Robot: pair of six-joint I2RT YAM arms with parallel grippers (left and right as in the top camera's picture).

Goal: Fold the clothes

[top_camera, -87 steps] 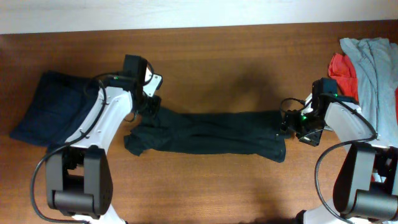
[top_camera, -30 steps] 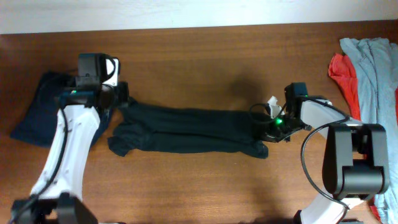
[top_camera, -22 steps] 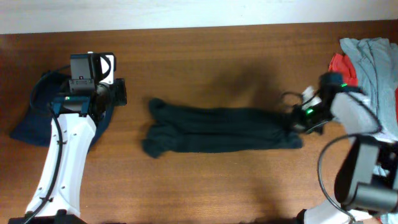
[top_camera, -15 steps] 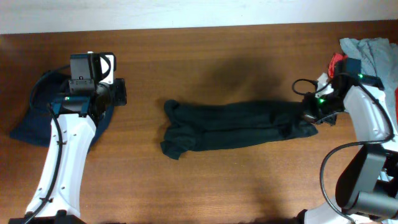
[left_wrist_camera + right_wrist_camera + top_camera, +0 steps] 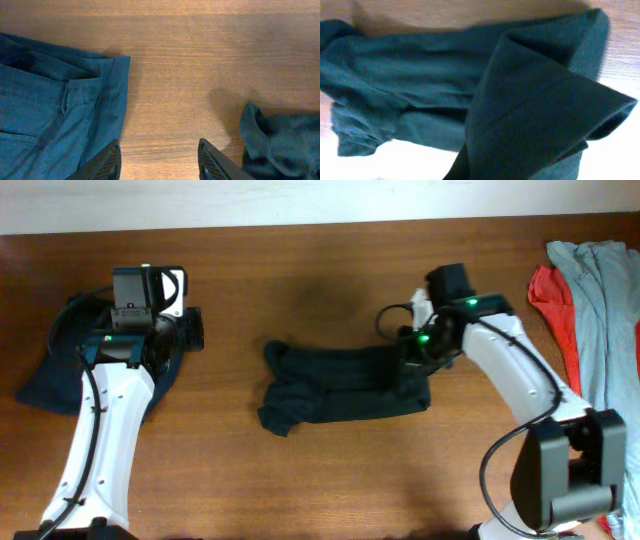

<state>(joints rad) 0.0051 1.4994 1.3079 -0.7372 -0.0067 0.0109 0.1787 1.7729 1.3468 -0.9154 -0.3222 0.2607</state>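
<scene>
The clothes, a black T-shirt (image 5: 335,387), lie bunched in a long strip at mid-table. My right gripper (image 5: 412,352) is shut on the strip's right end and holds it lifted and doubled back over the rest. In the right wrist view the held cloth (image 5: 535,125) fills the lower frame and hides the fingers, with the lying part (image 5: 415,85) behind it. My left gripper (image 5: 190,330) stands open and empty to the left, well apart from the shirt. Its fingertips (image 5: 109,161) frame bare wood, and the shirt's left end (image 5: 282,145) shows at the right edge.
A folded navy garment (image 5: 50,365) lies at the far left, partly under the left arm; its edge (image 5: 50,110) reaches the left finger. Light grey (image 5: 600,280) and red (image 5: 552,298) garments are piled at the right edge.
The right gripper first dragged the shirt to the right, then swung its end back leftward over the rest. The left gripper let go of the shirt and has moved up and aside since.
</scene>
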